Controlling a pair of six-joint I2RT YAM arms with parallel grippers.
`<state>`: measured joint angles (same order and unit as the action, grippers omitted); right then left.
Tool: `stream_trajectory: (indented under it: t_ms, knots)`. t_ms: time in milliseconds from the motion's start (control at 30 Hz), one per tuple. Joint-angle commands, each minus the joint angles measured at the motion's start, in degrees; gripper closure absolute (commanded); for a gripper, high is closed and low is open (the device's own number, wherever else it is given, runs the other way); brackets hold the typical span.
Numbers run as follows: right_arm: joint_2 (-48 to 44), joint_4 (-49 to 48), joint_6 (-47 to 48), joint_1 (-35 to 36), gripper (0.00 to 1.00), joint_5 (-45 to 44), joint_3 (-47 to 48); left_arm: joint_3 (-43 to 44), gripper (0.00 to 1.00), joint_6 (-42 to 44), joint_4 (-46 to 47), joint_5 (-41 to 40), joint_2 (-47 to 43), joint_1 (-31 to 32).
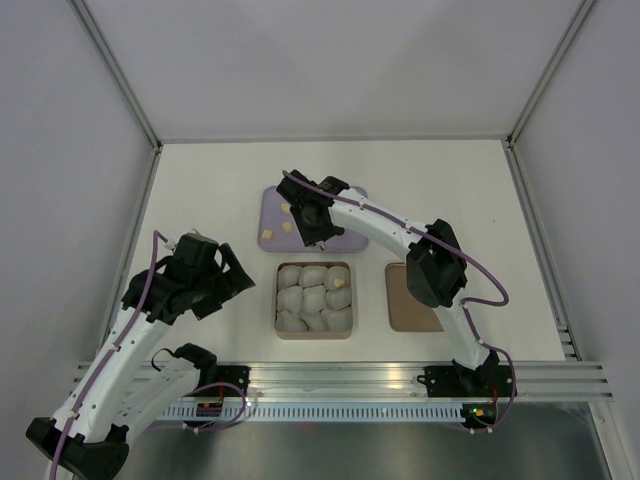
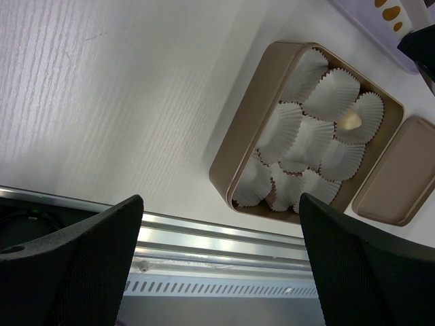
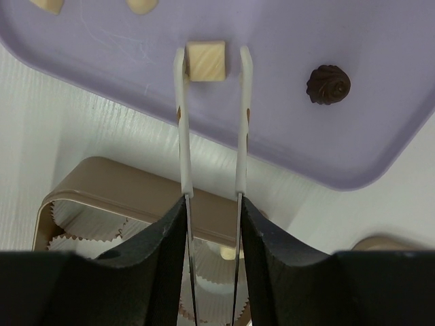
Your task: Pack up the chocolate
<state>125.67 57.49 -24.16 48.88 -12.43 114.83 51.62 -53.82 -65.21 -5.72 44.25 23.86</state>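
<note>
Chocolate cube (image 3: 206,60), cream, lies flat on the purple tray (image 3: 285,122), right between the two thin white fingers (image 3: 180,102) of the right tool (image 3: 212,61). The tool is released. The left finger looks to touch the cube's side. The right one shows a strip of tray between it and the cube, so no pinch yet.

Right of the cube on the same tray is a dark chocolate (image 3: 328,83), rosette-topped, apart from the fingers. Two more cream pieces (image 3: 141,5) lie far-left of it, cut off by the edge of the wrist view.

Near side of the tray, mid-worktop, is the tan box (image 1: 277,300), packed with white paper cups (image 1: 300,298). One cream chocolate (image 1: 338,284) already sits in a cup on the box's far-right side. The other cups look empty. The flat brown lid (image 1: 408,300) lies right of the box, apart from it.

The left tool (image 1: 232,280) hovers left of the box over bare worktop (image 1: 200,190), fingers spread wide, holding nothing.

Step, my read: grabbing a piece off the tray, likely the second one for the box. Most of the task is left.

Next move calls for closing squarely on the cube's flat sides and lifting straight up. Then carry it near to an empty cup, lower it and let go. The cube is tiny and could twist out of the thin tips. The cups look light and could shift if nudged.
</note>
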Motion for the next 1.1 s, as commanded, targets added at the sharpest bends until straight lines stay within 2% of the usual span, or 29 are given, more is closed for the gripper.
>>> stream_trajectory:
  t_ms: [0, 433, 700, 733, 1067]
  knots:
    - [0.4, -1.5, 0.3, -0.5, 0.59, 0.8, 1.9, 0.1, 0.0, -1.6, 0.8, -0.4, 0.1, -0.2]
    - [1.2, -2.5, 0.8, -0.9, 0.62, 1.3, 1.2, 0.2, 0.0, -1.4, 1.4, -0.2, 0.6, -0.1]
    - [0.5, -2.5, 1.1, -0.8, 0.72, 0.5, 1.2, 0.2, 0.0, -1.6, 1.5, -0.3, 0.8, -0.2]
    - [-0.1, -2.6, 1.2, -0.7, 0.75, 0.5, 1.2, 0.2, 0.0, -1.7, 1.6, -0.2, 0.8, -0.2]
    - [-7.2, -2.9, 1.9, -0.8, 0.79, -0.7, -1.2, 0.2, 0.0, -2.2, 1.7, 0.2, 1.3, -0.2]
